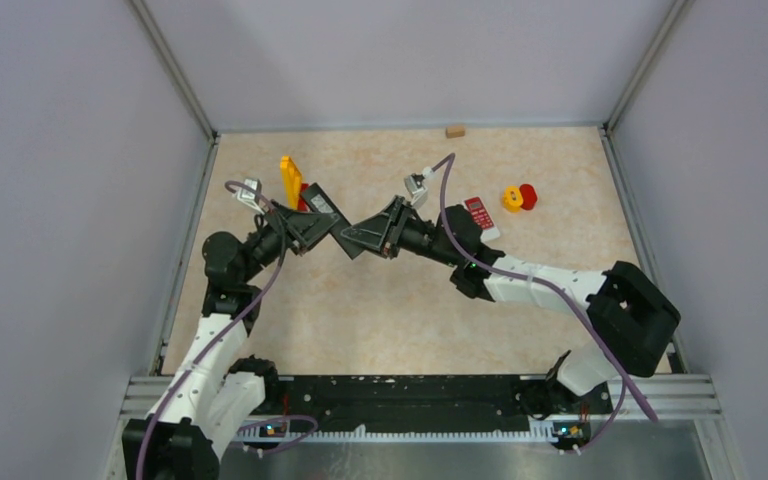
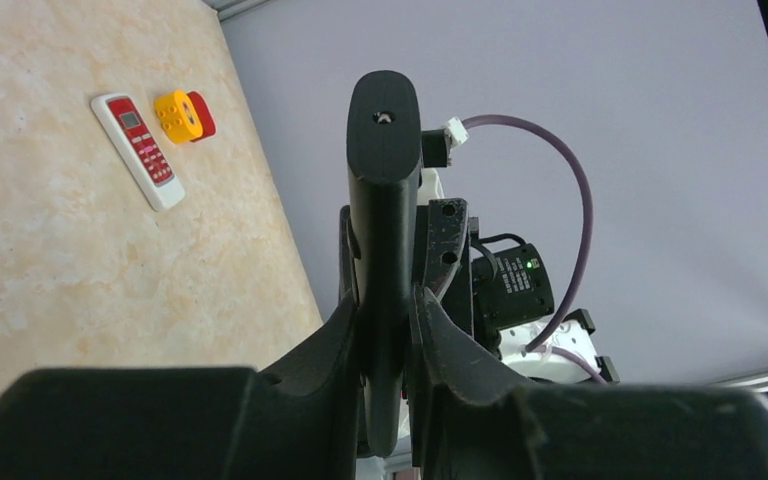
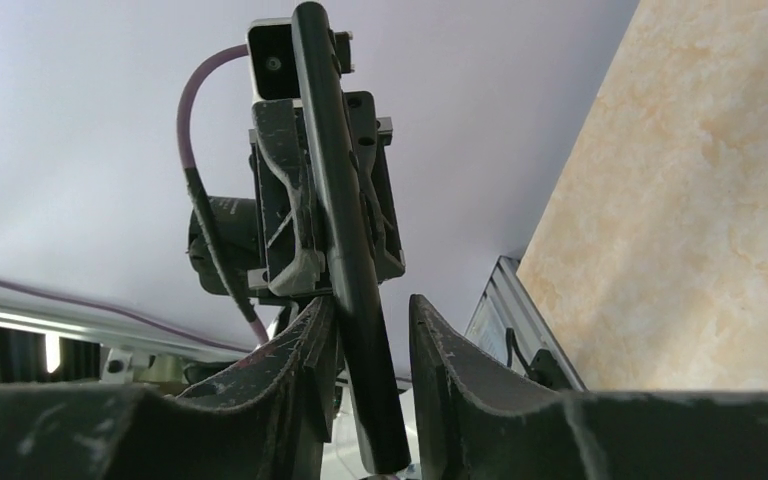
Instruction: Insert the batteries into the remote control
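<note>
A long black remote [image 2: 383,180] is held edge-on between the fingers of my left gripper [image 2: 385,305], which is shut on it. In the top view the left gripper [image 1: 325,230] and right gripper [image 1: 360,238] meet tip to tip above the middle of the table, with the black remote [image 1: 320,203] between them. In the right wrist view the remote [image 3: 345,250] stands between the fingers of my right gripper [image 3: 370,310]. It touches the left finger, with a gap at the right finger. No batteries are in view.
A red-and-white remote [image 1: 478,213] lies at right of centre, also in the left wrist view [image 2: 138,150]. A yellow piece [image 1: 511,198] and a red piece [image 1: 528,196] lie beside it. A yellow upright object [image 1: 290,178] stands behind the left gripper. A small wooden block [image 1: 454,130] is at the back wall.
</note>
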